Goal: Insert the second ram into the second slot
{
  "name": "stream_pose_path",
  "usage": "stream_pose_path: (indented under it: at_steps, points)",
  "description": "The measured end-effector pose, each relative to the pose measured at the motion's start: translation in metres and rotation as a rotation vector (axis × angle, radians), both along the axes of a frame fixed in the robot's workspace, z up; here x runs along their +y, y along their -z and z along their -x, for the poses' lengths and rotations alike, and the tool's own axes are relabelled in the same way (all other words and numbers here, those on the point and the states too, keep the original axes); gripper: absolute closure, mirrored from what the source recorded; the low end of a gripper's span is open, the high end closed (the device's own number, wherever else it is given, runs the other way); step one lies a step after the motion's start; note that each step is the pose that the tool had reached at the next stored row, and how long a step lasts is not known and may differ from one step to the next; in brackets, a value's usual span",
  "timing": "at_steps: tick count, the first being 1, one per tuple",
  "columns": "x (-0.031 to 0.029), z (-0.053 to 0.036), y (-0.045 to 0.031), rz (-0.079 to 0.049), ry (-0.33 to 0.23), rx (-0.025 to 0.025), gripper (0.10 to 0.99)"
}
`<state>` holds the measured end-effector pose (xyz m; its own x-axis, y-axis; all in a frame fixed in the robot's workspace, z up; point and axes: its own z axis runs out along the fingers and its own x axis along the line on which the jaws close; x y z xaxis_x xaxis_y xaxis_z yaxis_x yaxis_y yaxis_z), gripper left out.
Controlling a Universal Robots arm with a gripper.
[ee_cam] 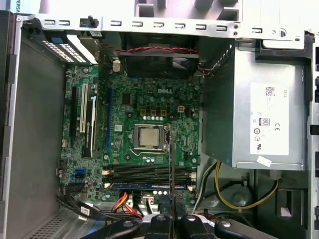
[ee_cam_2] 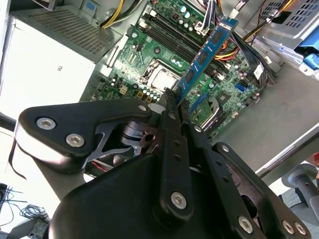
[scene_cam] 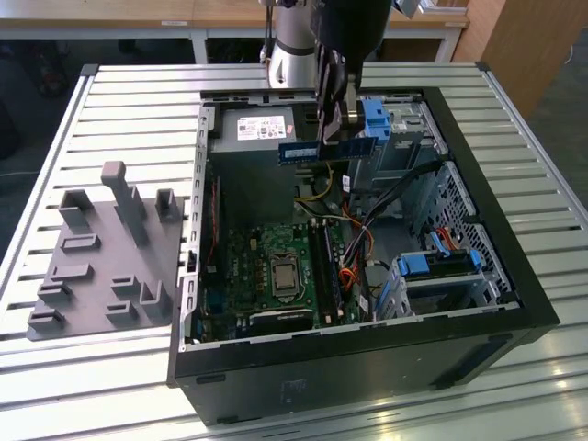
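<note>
My gripper (scene_cam: 333, 136) hangs over the open computer case (scene_cam: 367, 367), shut on the second ram (scene_cam: 323, 150), a thin dark-blue stick held level above the motherboard (scene_cam: 276, 266). In the second wrist view the ram (ee_cam_2: 207, 52) juts out from the shut fingertips (ee_cam_2: 168, 102) toward the board. The first wrist view shows the ram (ee_cam: 171, 164) edge-on as a thin line crossing the row of memory slots (ee_cam: 149, 174). One slot in that row holds a blue stick (ee_cam: 144, 185); the dark slots beside it look empty. Which one is the second slot I cannot tell.
A silver power supply (scene_cam: 262, 129) sits in the case's far corner. Light-blue drive brackets (scene_cam: 378, 119) (scene_cam: 439, 264) and loose cables (scene_cam: 354, 239) crowd the exterior view's right side. The processor socket (scene_cam: 280, 273) lies beside the slots. A grey pegged fixture (scene_cam: 101, 253) lies on the slatted table.
</note>
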<state>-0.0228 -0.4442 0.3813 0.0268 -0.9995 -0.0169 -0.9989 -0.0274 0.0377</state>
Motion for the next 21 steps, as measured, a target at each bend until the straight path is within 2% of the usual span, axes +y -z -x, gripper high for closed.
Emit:
stream_pose_path:
  at_steps: [4, 21]
  points:
    - [-0.0002, 0.0, 0.0, 0.0, 0.012, 0.0001, 0.949]
    - [-0.0002, 0.0, 0.0001, 0.0, 0.132, 0.0, 0.949]
